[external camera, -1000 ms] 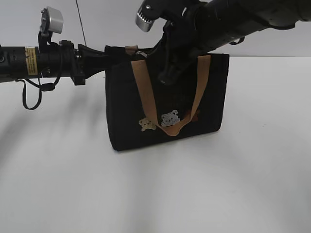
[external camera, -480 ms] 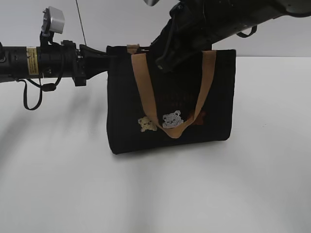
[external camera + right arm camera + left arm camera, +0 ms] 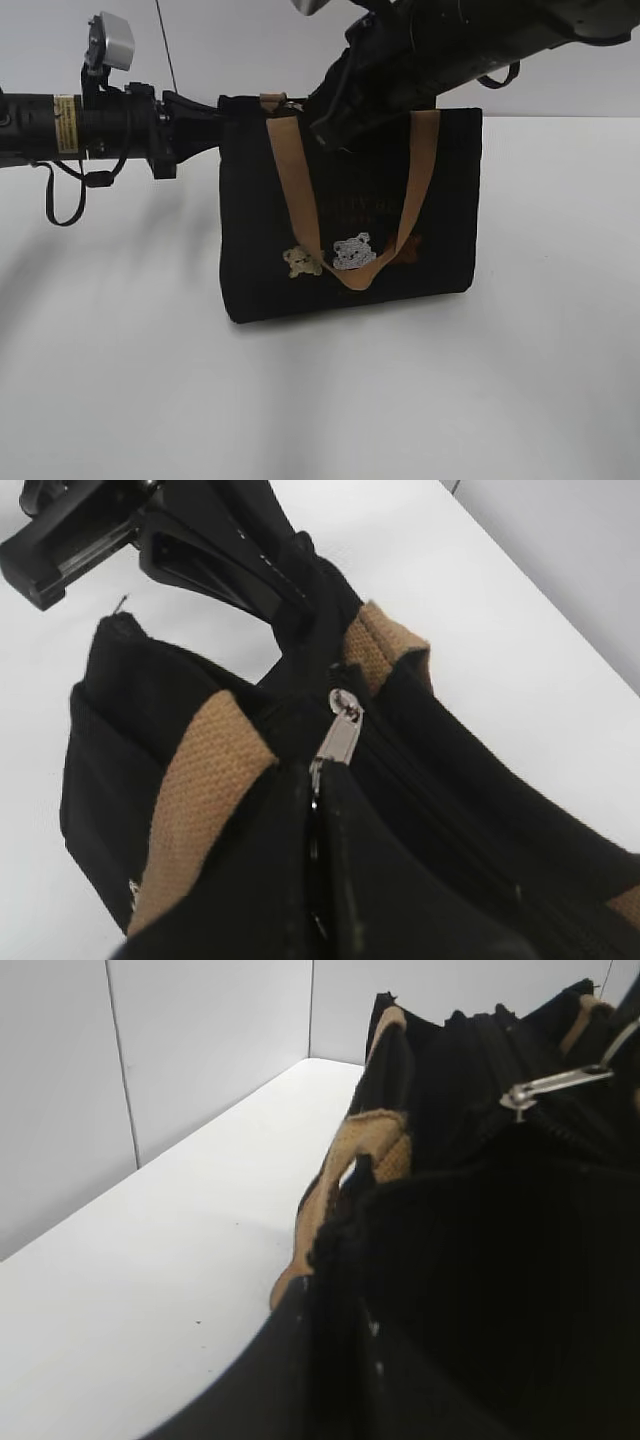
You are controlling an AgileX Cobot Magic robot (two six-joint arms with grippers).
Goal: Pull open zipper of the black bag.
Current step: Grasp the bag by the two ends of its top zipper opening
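Observation:
The black bag stands upright on the white table, tan handle and bear patches on its front. My left gripper reaches in from the left and is shut on the bag's top left edge; in the left wrist view the black fabric fills its closed jaws. From the upper right my right gripper comes down over the rim. It is shut on the silvery pull tab of the zipper. The tab also shows in the left wrist view.
The white table stretches bare to the front and both sides of the bag. A pale panelled wall stands close behind it. The left arm's body lies level just beyond the bag's end.
The right gripper has risen and shifted a little left along the bag's top. The bag's right side has swung outward and stands straighter. The left gripper has held still.

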